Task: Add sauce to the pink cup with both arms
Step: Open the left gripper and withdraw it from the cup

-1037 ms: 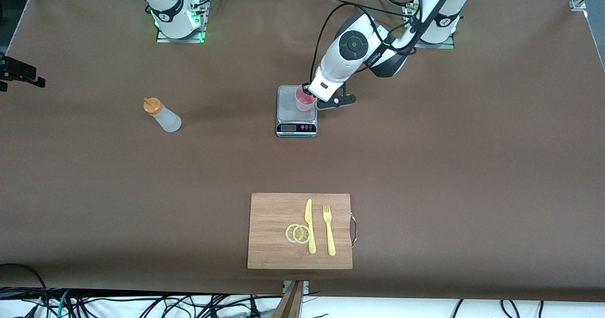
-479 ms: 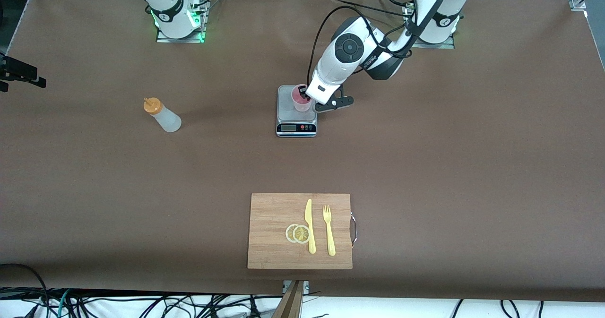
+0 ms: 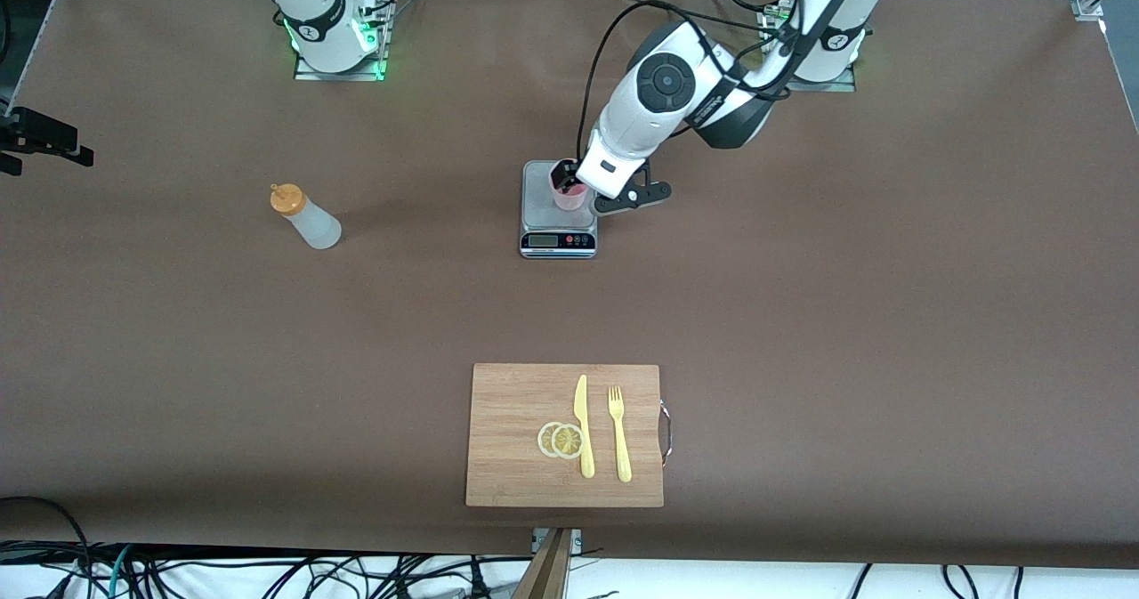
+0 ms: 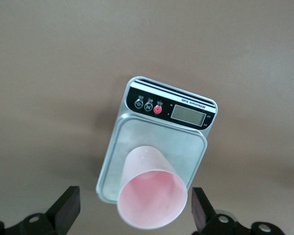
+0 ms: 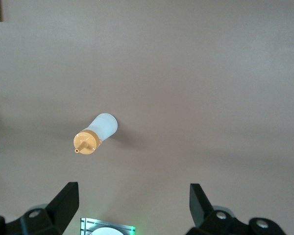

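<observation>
The pink cup (image 3: 570, 194) stands upright on a small digital scale (image 3: 558, 218) in the middle of the table. My left gripper (image 3: 567, 178) is open just above the cup. In the left wrist view its black fingers (image 4: 66, 208) stand apart on either side of the cup (image 4: 152, 191), with a gap on each side. The sauce bottle (image 3: 304, 216), whitish with an orange cap, stands on the table toward the right arm's end. My right gripper (image 5: 134, 205) is open and empty, high above the table; its wrist view looks down on the bottle (image 5: 97, 132). The right arm waits.
A wooden cutting board (image 3: 512, 394) lies nearer to the front camera, with a yellow knife (image 3: 583, 425), a yellow fork (image 3: 618, 434) and lemon slices (image 3: 561, 440) on it. The black thing at the table's left edge is my right gripper.
My left gripper has opened and risen, letting go of the cup. The bottle and the right arm's base have not moved.
</observation>
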Robot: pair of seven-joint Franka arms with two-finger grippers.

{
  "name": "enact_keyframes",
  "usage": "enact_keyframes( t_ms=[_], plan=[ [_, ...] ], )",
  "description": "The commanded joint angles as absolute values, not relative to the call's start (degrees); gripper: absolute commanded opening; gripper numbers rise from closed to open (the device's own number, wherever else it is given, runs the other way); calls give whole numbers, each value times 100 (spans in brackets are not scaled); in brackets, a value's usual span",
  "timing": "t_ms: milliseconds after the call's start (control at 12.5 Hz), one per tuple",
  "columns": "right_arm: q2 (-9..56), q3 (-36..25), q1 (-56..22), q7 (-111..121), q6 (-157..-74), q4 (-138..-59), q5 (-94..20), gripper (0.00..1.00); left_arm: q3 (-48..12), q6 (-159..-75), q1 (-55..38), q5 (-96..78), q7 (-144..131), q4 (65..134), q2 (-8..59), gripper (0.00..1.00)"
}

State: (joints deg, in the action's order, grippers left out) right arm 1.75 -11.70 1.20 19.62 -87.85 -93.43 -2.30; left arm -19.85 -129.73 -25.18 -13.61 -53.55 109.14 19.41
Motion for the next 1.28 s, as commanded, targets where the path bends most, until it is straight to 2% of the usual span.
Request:
enact_keyframes(
  t_ms=[0, 239, 638, 957, 1197],
  plan=[
    [167, -1169, 105, 2004, -8684, -9237, -290, 100, -1846, -11929, -2023, -1354, -4459, 10512, 1574, 100],
    [176, -1169, 105, 2013, -8684, -9237, -290, 100, -1828, -11419, -1329, -944, -3553, 10512, 1292, 100],
    [202, -968, 44, 2083, -8640, -9264, -308, 100, -1811, -11251, -152, -483, -2183, 10520, 959, 100],
    [395, -896, -315, 1978, -8736, -9299, -325, 100, -863, -10759, -88, -352, -557, 10275, 835, 100],
    [483, -896, -448, 2091, -8631, -9316, -334, 100, -458, -10285, -141, -282, 15, 9845, 922, 100]
  ],
)
